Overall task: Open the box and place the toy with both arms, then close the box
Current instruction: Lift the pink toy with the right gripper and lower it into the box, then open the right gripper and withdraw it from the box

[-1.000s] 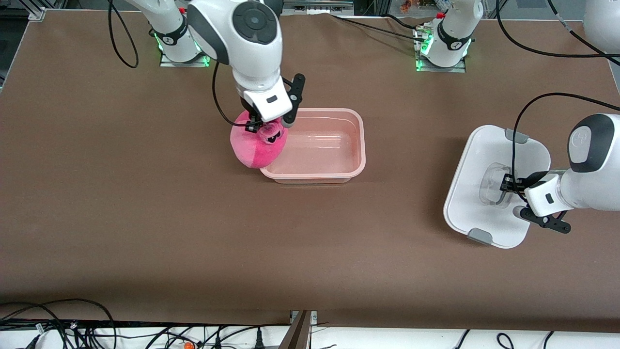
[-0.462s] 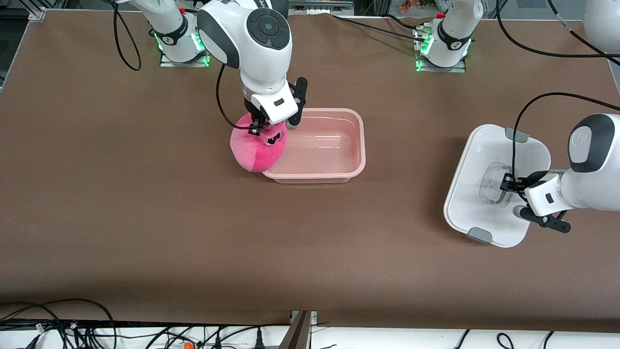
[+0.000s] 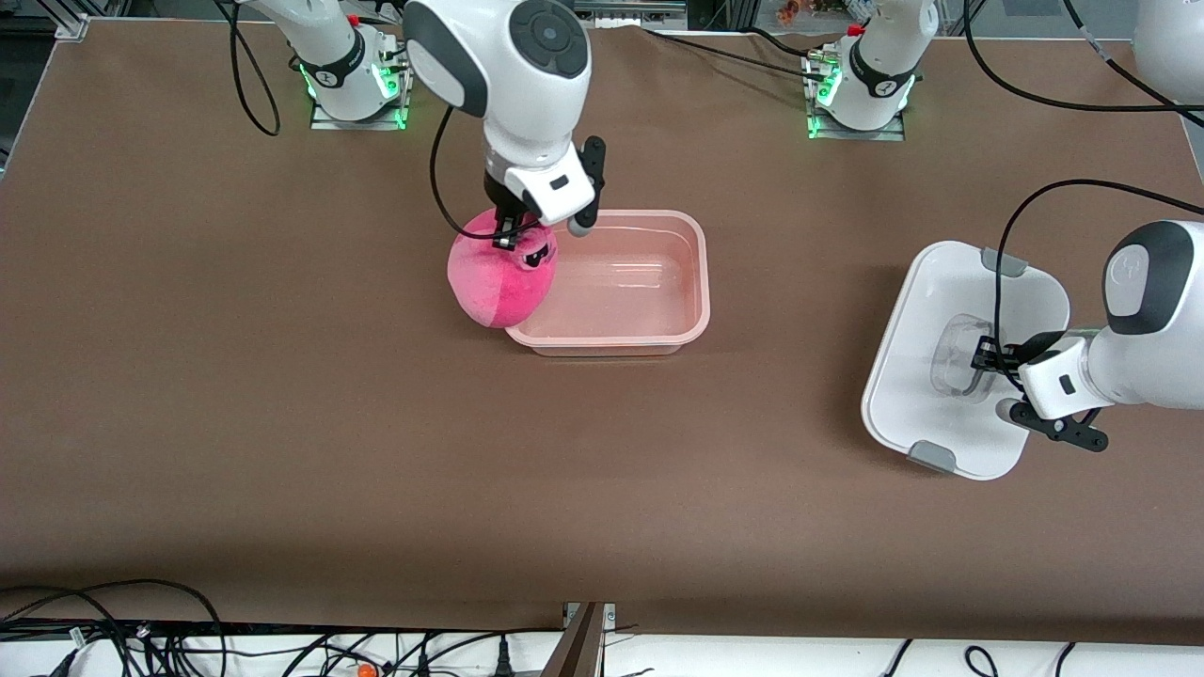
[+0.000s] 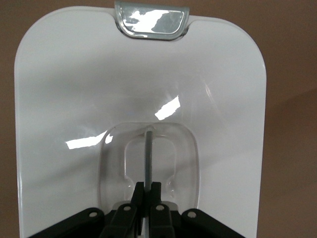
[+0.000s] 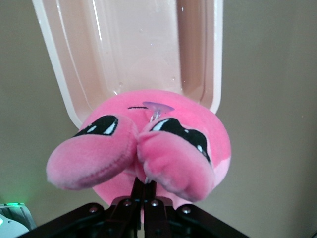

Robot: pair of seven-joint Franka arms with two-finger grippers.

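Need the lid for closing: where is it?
The lid is held up above the table toward the left arm's end, apart from the box, the left claw shut on its handle.

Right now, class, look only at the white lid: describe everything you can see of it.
The white lid is a glossy plastic rounded rectangle held up above the brown table, off the box, at the left arm's end. A grey clip sits at each short edge. In its middle is a clear recessed well crossed by a thin handle bar. The left gripper is shut on that bar.
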